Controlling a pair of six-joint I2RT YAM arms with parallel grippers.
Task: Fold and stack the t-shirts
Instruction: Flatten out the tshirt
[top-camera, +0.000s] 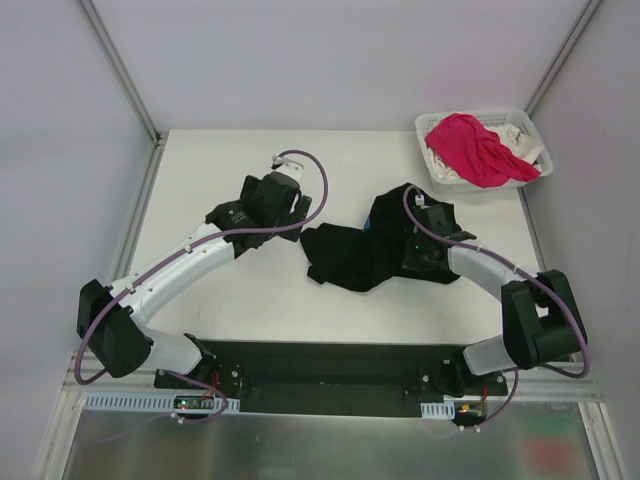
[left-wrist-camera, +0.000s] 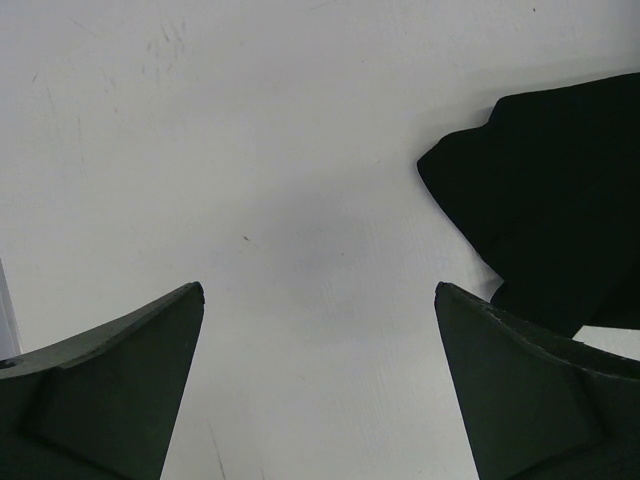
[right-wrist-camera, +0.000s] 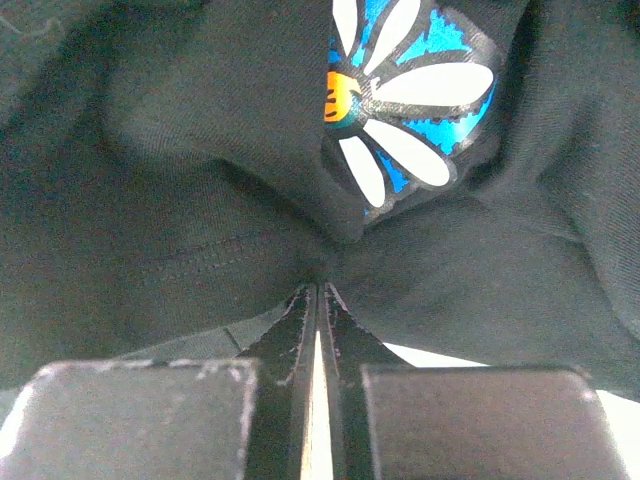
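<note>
White walls close in a white table (top-camera: 250, 290), whose near edge carries the black mounting plate (top-camera: 330, 365) with both arm bases. At mid-table lies the black t-shirt (top-camera: 350, 255), crumpled in a loose heap, and everything else is placed from it. Beyond the shirt and to its right, in the table's far corner, sits a white lattice basket (top-camera: 480, 112). The pink t-shirt (top-camera: 475, 148) is piled in it and spills over its near rim, with the white t-shirt (top-camera: 520, 140) bunched beside the pink one. Both are well apart from the black one. The left arm (top-camera: 180, 260) runs from its base out to a folded elbow, then slants up toward the shirt's left side, a purple cable looped along it. The right arm (top-camera: 490, 268) bends at an elbow to the shirt's right and reaches in over the shirt's right part, partly covering the cloth from above. The left gripper (left-wrist-camera: 318, 292) hangs over bare table just left of the shirt, jaws spread wide and holding nothing, with only a corner of black cloth in its view. The right gripper (right-wrist-camera: 318, 290) has its fingers pressed together on a gathered pucker of the shirt, just below the white-and-blue daisy print (right-wrist-camera: 410, 90), with creases radiating from the pinch.
</note>
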